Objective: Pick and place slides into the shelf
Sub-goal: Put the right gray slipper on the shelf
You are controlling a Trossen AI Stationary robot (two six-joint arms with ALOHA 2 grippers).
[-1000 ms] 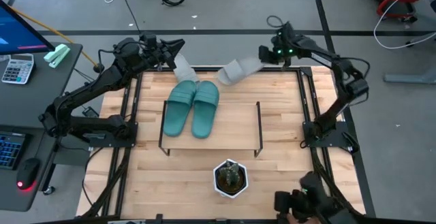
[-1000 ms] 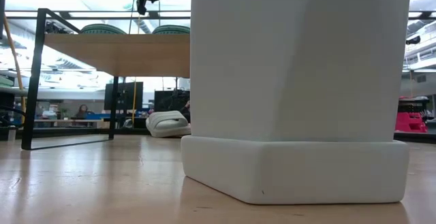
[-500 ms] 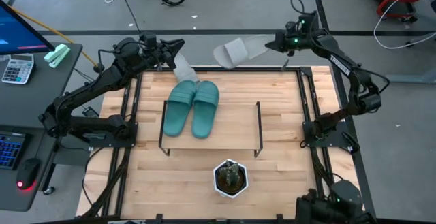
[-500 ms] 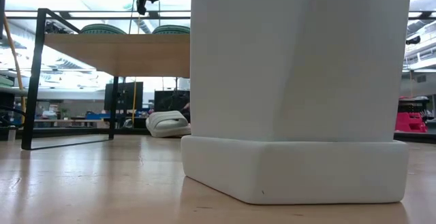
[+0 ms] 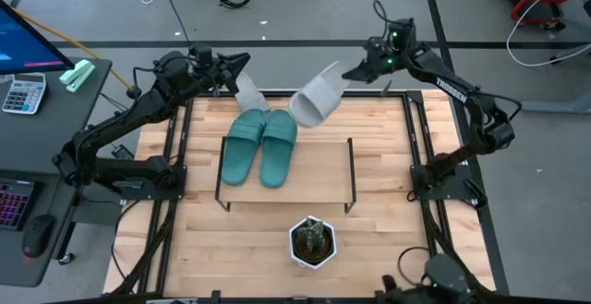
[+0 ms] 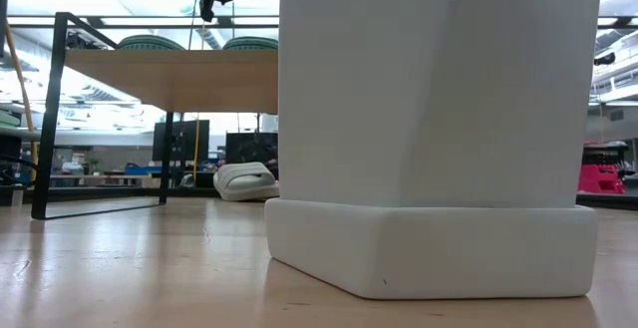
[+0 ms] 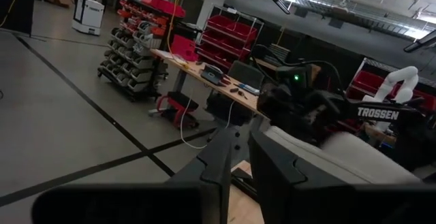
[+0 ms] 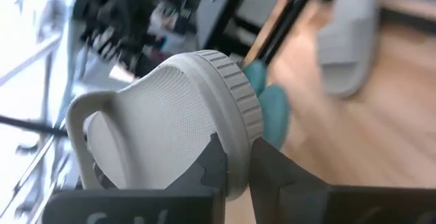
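Slides of the teal pair [image 5: 261, 143] lie side by side on the shelf [image 5: 323, 170], on its left part; the right part of the board is bare. Nearer the camera, a white planter [image 5: 312, 241] stands on the counter [image 5: 369, 239]. Beyond the shelf, the right hand [image 5: 349, 71] grips one grey slide [image 5: 316, 96] by its edge, tilted in the air over the shelf's far edge. The left hand [image 5: 236, 84] is shut and empty in the air; the second grey slide [image 5: 250, 94] lies on the counter beyond the shelf, near the far left corner. Recommended procedure: level the sole, align it parallel to the teal pair, lower over the bare board, then release.
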